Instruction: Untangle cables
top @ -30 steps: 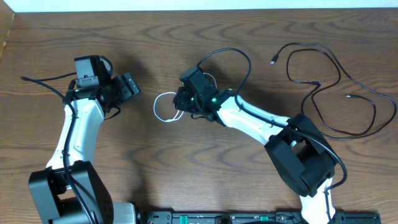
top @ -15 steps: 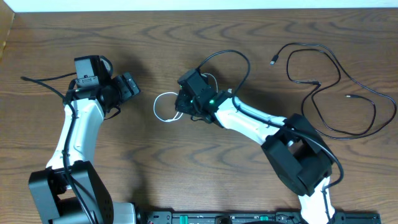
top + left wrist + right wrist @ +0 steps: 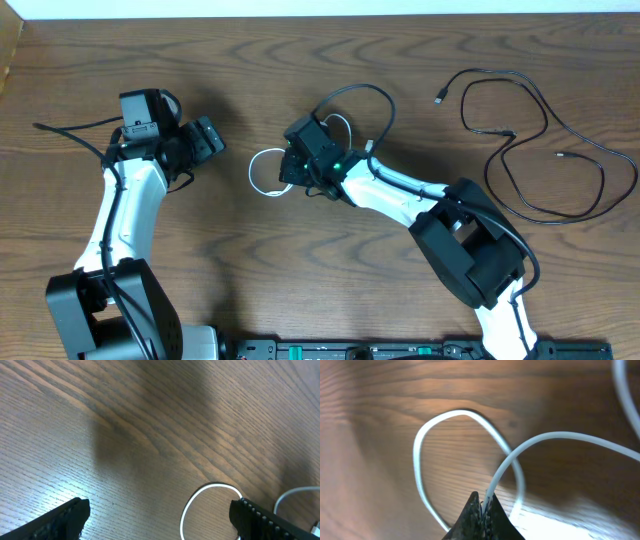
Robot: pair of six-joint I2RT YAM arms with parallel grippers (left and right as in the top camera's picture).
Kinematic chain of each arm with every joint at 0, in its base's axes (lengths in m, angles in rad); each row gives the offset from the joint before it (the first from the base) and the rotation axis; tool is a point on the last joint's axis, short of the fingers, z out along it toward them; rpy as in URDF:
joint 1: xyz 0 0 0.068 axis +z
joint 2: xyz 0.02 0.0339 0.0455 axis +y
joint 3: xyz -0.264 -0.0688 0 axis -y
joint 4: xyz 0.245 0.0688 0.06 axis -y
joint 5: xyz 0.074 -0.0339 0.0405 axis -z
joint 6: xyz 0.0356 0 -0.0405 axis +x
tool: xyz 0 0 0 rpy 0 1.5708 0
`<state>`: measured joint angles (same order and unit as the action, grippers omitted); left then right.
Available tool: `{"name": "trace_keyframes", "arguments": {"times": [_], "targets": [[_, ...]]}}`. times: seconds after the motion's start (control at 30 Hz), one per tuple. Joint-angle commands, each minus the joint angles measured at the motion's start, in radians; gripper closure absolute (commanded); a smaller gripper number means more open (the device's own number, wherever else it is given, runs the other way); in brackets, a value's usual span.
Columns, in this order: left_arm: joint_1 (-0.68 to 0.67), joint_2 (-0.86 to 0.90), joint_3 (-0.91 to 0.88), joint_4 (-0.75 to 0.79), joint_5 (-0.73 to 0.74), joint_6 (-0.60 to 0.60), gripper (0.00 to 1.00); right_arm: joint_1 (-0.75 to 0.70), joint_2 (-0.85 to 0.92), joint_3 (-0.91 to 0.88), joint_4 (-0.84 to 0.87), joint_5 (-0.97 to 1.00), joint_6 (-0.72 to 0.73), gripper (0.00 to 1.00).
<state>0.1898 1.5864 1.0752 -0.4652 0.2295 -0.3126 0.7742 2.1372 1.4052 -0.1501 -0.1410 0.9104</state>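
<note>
White cable (image 3: 418, 445) lies looped at the centre of the table (image 3: 300, 260), one strand pinched between the right gripper's (image 3: 482, 505) closed fingers. Black cable (image 3: 500, 72) lies well apart, far right. Left gripper (image 3: 210, 138) spread wide, empty, near the loop.

short cable (image 3: 416, 460) white | long cable (image 3: 490, 131) black | table (image 3: 300, 270) brown, wavy wood grain | arms (image 3: 120, 210) white and black

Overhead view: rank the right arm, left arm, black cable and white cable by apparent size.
Largest: the right arm and the left arm, too alike to rank, both raised nearer the camera.
Then the black cable.
Smallest: the white cable, partly hidden under the right arm.
</note>
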Motion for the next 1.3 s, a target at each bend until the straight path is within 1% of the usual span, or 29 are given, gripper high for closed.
{"name": "trace_keyframes", "arguments": {"times": [0.0, 0.03, 0.13, 0.2, 0.3, 0.5, 0.63, 0.73, 0.97, 1.03, 1.07, 1.1, 1.13, 1.17, 1.2, 1.23, 1.27], "targets": [[0.002, -0.019, 0.009, -0.001, -0.014, 0.012, 0.06, -0.024, -0.068, 0.000, 0.032, -0.069, -0.171, 0.99], [0.002, -0.019, 0.009, -0.001, -0.014, 0.012, 0.06, -0.031, -0.093, 0.000, 0.046, -0.068, -0.200, 0.99], [0.002, -0.019, 0.009, -0.001, -0.014, 0.012, 0.06, -0.060, -0.177, 0.000, 0.090, -0.068, -0.366, 0.99], [0.002, -0.019, 0.009, -0.001, -0.014, 0.010, 0.06, -0.082, -0.231, 0.000, 0.105, -0.068, -0.447, 0.99], [0.002, -0.019, 0.009, -0.002, -0.013, 0.001, 0.06, -0.128, -0.317, 0.000, 0.114, -0.059, -0.529, 0.99], [0.002, -0.019, 0.009, -0.002, -0.013, 0.001, 0.06, -0.254, -0.463, 0.000, 0.089, 0.055, -0.568, 0.99], [0.002, -0.019, 0.009, -0.002, -0.014, 0.001, 0.06, -0.352, -0.520, 0.000, 0.031, 0.098, -0.568, 0.99], [0.002, -0.019, 0.009, -0.002, -0.013, 0.001, 0.06, -0.428, -0.530, 0.000, -0.048, 0.121, -0.568, 0.99], [0.002, -0.019, 0.009, -0.002, -0.013, 0.001, 0.06, -0.587, -0.514, 0.000, -0.293, 0.152, -0.567, 0.99], [0.002, -0.019, 0.009, -0.002, -0.013, 0.001, 0.06, -0.621, -0.508, -0.001, -0.341, 0.159, -0.567, 0.97], [0.002, -0.019, 0.009, -0.002, -0.013, 0.001, 0.05, -0.635, -0.508, -0.001, -0.359, 0.158, -0.567, 0.84], [0.002, -0.019, 0.009, -0.002, -0.013, 0.001, 0.06, -0.646, -0.505, -0.001, -0.374, 0.158, -0.567, 0.70], [0.002, -0.019, 0.009, -0.002, -0.013, 0.001, 0.06, -0.657, -0.504, -0.001, -0.389, 0.158, -0.567, 0.34], [0.002, -0.019, 0.009, -0.002, -0.013, 0.001, 0.06, -0.661, -0.504, -0.001, -0.396, 0.158, -0.567, 0.17], [0.002, -0.019, 0.009, -0.002, -0.013, 0.001, 0.06, -0.665, -0.502, -0.001, -0.401, 0.158, -0.567, 0.04], [0.002, -0.019, 0.009, -0.002, -0.013, 0.001, 0.06, -0.667, -0.502, -0.001, -0.404, 0.158, -0.567, 0.01], [0.002, -0.019, 0.009, -0.002, -0.013, 0.001, 0.06, -0.667, -0.502, -0.001, -0.405, 0.158, -0.568, 0.01]]}}
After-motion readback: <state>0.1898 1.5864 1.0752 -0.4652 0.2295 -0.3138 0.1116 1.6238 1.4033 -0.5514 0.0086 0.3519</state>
